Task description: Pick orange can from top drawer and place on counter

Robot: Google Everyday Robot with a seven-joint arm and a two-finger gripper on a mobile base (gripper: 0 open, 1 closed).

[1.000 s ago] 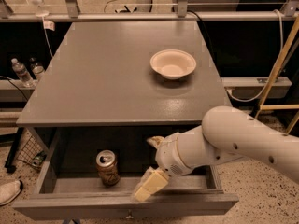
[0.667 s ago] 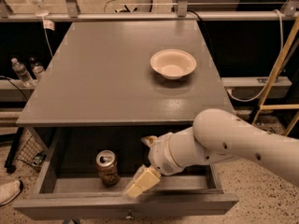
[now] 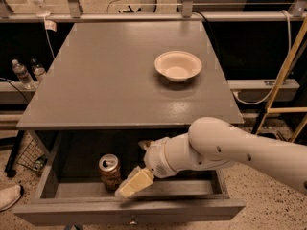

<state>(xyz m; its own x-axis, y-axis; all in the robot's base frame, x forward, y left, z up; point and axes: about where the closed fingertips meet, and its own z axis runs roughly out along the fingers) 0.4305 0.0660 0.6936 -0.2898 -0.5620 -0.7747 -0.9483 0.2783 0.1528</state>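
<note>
In the open top drawer (image 3: 144, 210) under the bench (image 3: 110, 80), one orange can (image 3: 110, 172) stands up toward the left. The robot's one hand (image 3: 132, 169) is down in the drawer, just beside the can on its right. Its two fingers are spread apart and hold nothing. One white bowl (image 3: 178, 65) sits on the bench. Two bottles (image 3: 22, 74) stand far off on the left.
</note>
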